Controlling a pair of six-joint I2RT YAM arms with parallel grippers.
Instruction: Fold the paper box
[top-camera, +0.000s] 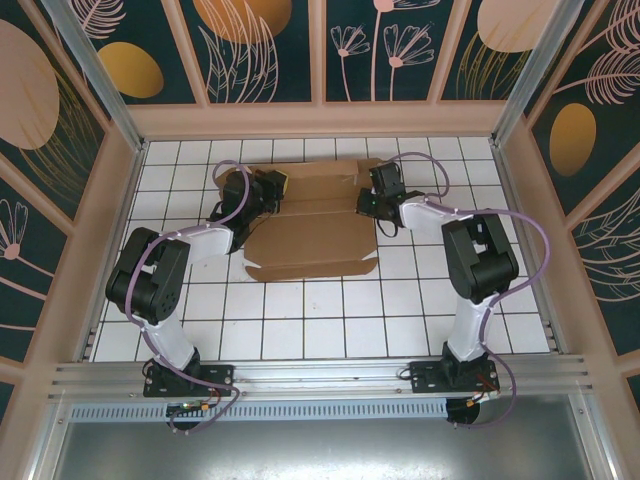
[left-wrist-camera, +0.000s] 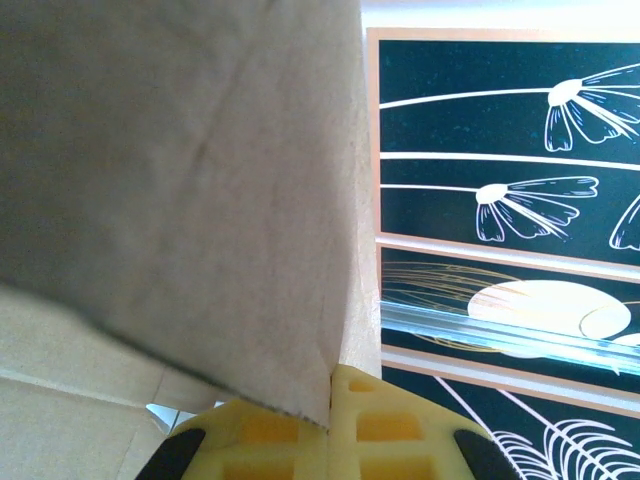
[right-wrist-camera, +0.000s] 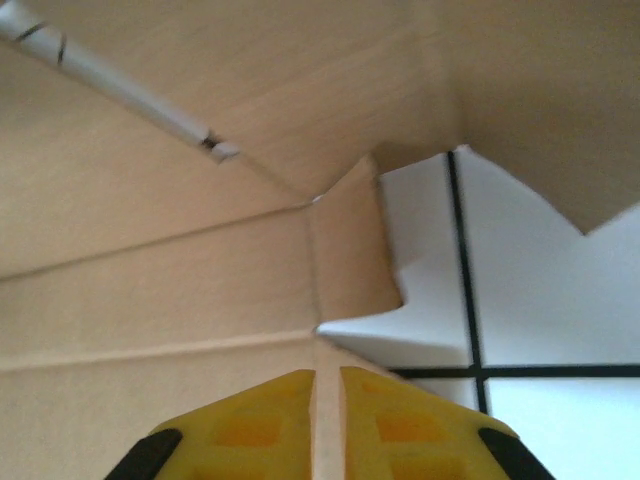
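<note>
- Folding well here means working against the surface (top-camera: 300, 320): the near part of the sheet should lie flat on the tiles so that the creases have something to hinge on.
- The paper box (top-camera: 310, 245) lies at the middle of the far edge of the surface, between the two arms. It is mostly flat, with its far side lifted.
- The raised panel (left-wrist-camera: 180, 180) stands steeply in front of the left wrist camera. I would turn it about its crease rather than drag it, or the whole sheet may slide.
- The left gripper (left-wrist-camera: 328, 412) is fully closed, pinching the lower edge of that panel.
- The right gripper (right-wrist-camera: 327, 400) is closed down to a sliver, with nothing yet caught between its fingers.
- Both sides should probably rise together and evenly, since a lone pull may twist the board.
- The small side tab (right-wrist-camera: 352, 250) sits by the creases' corner, so guide it inward and do not crush it.
</note>
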